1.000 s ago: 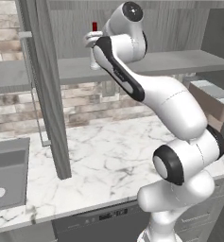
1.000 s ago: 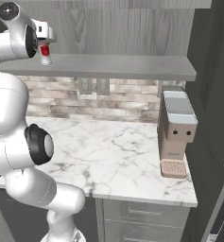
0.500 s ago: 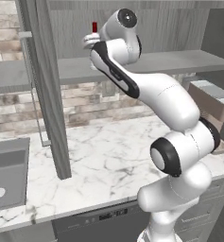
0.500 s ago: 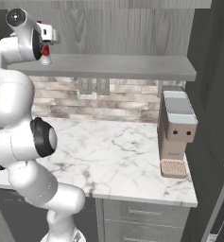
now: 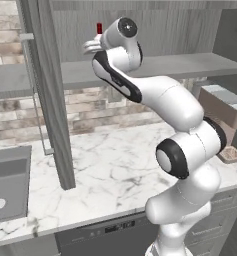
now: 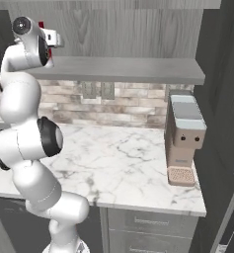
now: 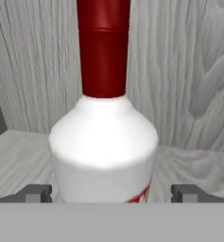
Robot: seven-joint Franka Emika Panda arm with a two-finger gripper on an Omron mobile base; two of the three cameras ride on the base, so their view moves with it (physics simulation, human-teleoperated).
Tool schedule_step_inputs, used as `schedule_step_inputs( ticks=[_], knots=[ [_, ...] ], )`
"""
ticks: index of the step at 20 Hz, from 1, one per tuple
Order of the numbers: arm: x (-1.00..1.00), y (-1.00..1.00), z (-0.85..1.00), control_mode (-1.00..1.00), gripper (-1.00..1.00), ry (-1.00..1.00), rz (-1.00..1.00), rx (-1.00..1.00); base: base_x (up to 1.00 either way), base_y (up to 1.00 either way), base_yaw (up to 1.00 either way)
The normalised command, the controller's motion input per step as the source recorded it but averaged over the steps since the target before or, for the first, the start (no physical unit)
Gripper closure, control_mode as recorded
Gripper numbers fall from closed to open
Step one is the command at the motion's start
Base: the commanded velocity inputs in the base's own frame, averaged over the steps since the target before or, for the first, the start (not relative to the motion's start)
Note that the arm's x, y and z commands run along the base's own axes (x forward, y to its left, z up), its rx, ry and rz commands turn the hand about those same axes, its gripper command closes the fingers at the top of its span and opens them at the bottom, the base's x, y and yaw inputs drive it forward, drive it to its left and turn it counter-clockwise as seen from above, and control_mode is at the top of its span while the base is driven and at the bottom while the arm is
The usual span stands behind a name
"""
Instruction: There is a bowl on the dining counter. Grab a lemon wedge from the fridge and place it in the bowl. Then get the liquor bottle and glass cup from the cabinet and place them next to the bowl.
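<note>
The liquor bottle (image 7: 104,142), white-shouldered with a long red cap, stands upright on the cabinet's grey shelf (image 7: 14,156) against the wood-grain back. My gripper (image 7: 113,194) is open. One fingertip (image 7: 38,193) stands on each side of the bottle's body, with a small gap on the right. In the left base view the hand (image 5: 92,46) is up at shelf height and the bottle's red cap (image 5: 99,27) pokes out above it. From the right base view the gripper (image 6: 53,39) reaches onto the shelf (image 6: 128,69), with the cap (image 6: 41,24) behind the wrist.
An open cabinet door (image 5: 50,100) hangs left of the arm. Below are the marble worktop (image 5: 110,165), backed by brick tiles, and a sink (image 5: 7,180) at the left. A coffee machine (image 6: 185,143) stands at the worktop's right end.
The arm has stretched further in toward the shelf, bringing the hand up to the bottle. The jaws have stayed open.
</note>
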Motion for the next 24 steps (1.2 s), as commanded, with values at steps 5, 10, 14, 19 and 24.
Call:
schedule_step_inputs(
  ticks=[5,10,14,19,24],
  knots=[
    [0.28,0.13,-0.01,-1.0,-1.0,0.0,0.0,0.0,0.0,0.0,0.0],
    [0.03,0.02,0.0,-1.0,1.0,0.0,0.0,0.0,0.0,0.0,0.0],
    [0.0,0.0,0.0,-1.0,1.0,0.0,0.0,0.0,0.0,0.0,0.0],
    [-0.05,0.0,0.0,-1.0,1.0,0.0,0.0,0.0,0.0,0.0,0.0],
    [-0.75,0.0,0.0,-1.0,1.0,-0.07,0.01,0.0,0.0,0.0,0.0]
  ],
)
